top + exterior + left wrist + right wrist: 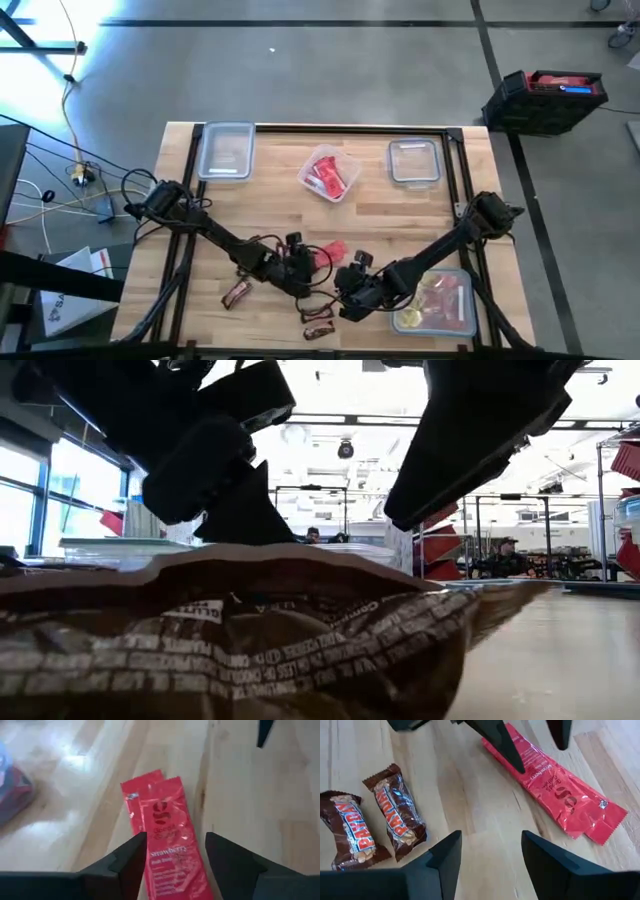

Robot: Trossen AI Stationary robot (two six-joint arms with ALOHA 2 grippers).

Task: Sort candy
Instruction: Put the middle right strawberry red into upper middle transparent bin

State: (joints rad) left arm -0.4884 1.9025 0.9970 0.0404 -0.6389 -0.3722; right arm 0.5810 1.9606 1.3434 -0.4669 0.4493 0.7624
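Red flat strawberry candy packets (167, 837) lying between spread left gripper (175, 852) fingers; right gripper (490, 852) hovering spread beside brown mini bars (395, 810).

Overhead room light, bright and even. High view: glare on floor (330, 60) beyond table (420, 215), soft shadows. Low view: blown-out ceiling lights (345, 450); brown wrapper (240, 640) close, blurred. Left wrist view: sheen on wood, red packets (167, 840) slightly soft.

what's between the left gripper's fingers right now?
Red strawberry packets, two overlapping, lie on the table between the open left gripper fingers; nothing gripped yet. Left wrist view shows it best.
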